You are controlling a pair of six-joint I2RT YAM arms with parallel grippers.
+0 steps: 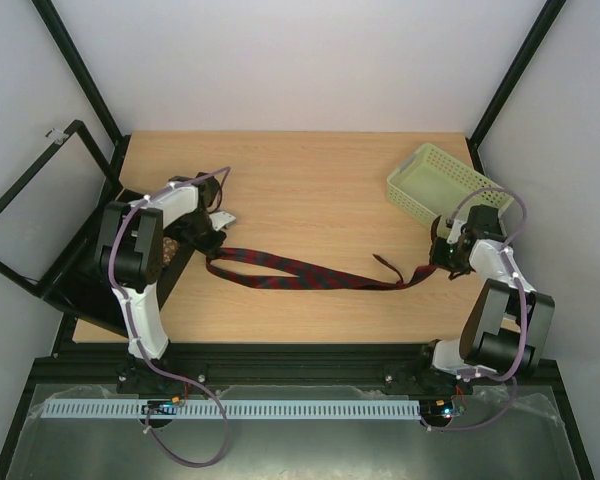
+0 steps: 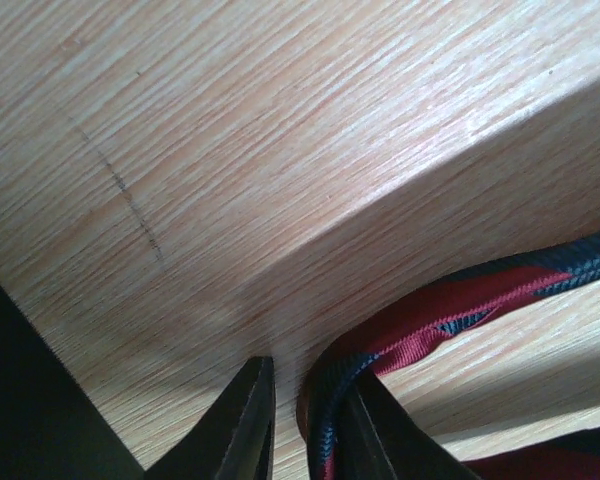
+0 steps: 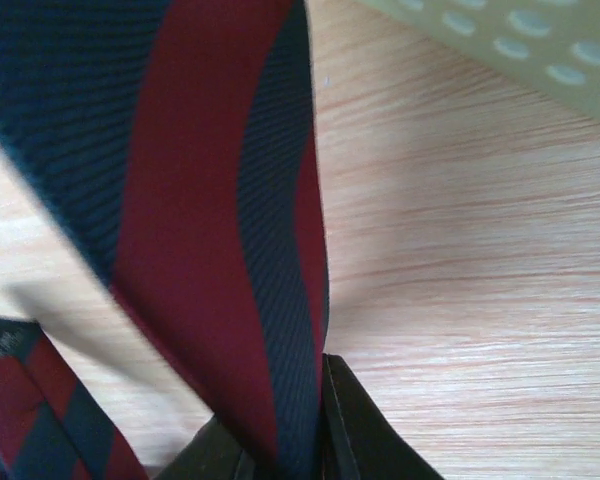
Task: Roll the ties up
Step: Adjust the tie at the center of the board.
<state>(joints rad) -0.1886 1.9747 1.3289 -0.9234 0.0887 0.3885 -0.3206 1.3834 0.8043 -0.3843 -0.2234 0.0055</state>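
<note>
One tie (image 1: 300, 272), dark red with navy diagonal stripes, is stretched across the wooden table (image 1: 310, 190) between my two grippers. My left gripper (image 1: 212, 252) holds its left end near the black box. In the left wrist view the tie (image 2: 460, 310) curls round one of the fingers (image 2: 375, 430) and runs down between the jaws of the left gripper (image 2: 308, 400); a thin slit of table shows beside it. My right gripper (image 1: 442, 258) is shut on the tie's right end. In the right wrist view the wide striped cloth (image 3: 210, 200) rises from the right gripper (image 3: 275, 420).
A pale green perforated basket (image 1: 440, 180) stands at the back right, just behind the right gripper; its wall shows in the right wrist view (image 3: 520, 40). A black box (image 1: 90, 280) sits at the table's left edge beside the left arm. Black frame posts stand at the back corners.
</note>
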